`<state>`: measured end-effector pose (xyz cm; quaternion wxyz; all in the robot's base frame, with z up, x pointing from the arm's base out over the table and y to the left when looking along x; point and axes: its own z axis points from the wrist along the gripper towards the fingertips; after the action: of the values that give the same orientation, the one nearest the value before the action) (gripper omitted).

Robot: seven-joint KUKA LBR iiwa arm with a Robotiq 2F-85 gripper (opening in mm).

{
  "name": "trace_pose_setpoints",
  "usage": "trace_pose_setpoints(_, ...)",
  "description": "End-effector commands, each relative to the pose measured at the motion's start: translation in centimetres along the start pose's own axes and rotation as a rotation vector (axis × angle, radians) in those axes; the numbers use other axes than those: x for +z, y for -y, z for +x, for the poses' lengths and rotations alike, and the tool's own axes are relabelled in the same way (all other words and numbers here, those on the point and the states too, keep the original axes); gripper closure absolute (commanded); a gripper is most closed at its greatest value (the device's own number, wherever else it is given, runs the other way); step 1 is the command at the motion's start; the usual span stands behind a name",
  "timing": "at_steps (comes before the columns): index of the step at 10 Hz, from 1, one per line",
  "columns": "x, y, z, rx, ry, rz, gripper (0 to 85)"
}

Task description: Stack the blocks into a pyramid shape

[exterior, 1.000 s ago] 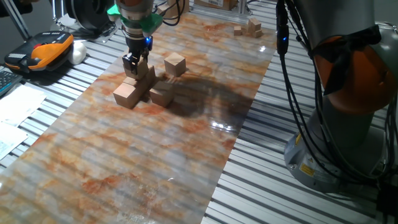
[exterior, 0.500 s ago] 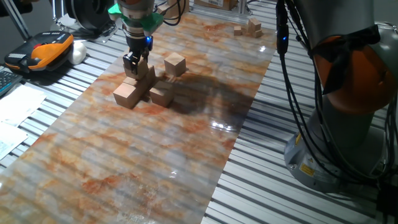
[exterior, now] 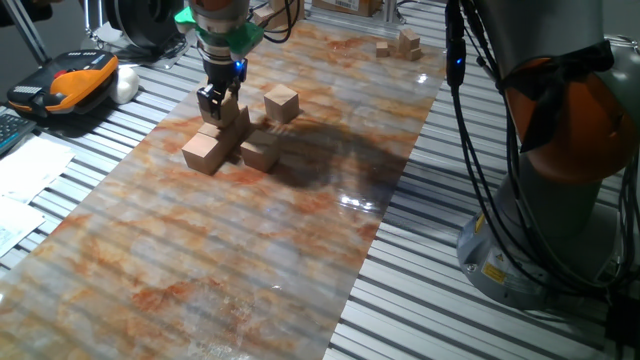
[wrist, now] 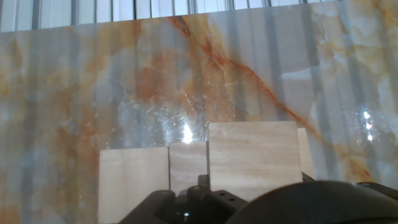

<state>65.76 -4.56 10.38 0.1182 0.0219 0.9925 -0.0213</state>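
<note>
In the fixed view the gripper (exterior: 217, 103) sits low over a cluster of wooden blocks (exterior: 228, 143) on the marbled mat (exterior: 300, 230), one cube (exterior: 281, 102) just apart, a wooden block in its grasp, while the hand view shows three block tops (wrist: 252, 158) side by side.

Slatted metal counter (exterior: 420, 290) covered along its middle by a glossy marbled orange-and-grey sheet (exterior: 250, 260). On the sheet: a tight cluster of light-tan wooden blocks (exterior: 205, 152) near the far left, one separate block (exterior: 282, 102) just behind the cluster, and a small heap of wooden pieces (exterior: 400, 45) at the far end. On the bare slats at left: an orange-and-black device (exterior: 65, 85) and white paper sheets (exterior: 25, 185).
</note>
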Motion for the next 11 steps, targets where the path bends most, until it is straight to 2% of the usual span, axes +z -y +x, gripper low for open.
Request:
trace_pose_setpoints(1,0.08,-0.07,0.08,-0.003,-0.002,-0.008,51.0)
trace_pose_setpoints(2,0.08,-0.06,0.08,-0.012,-0.002,-0.018,51.0)
trace_pose_setpoints(3,0.09,-0.09,0.08,-0.015,0.000,-0.022,34.0)
trace_pose_setpoints(11,0.03,0.09,0.23,-0.036,0.003,-0.033,34.0)
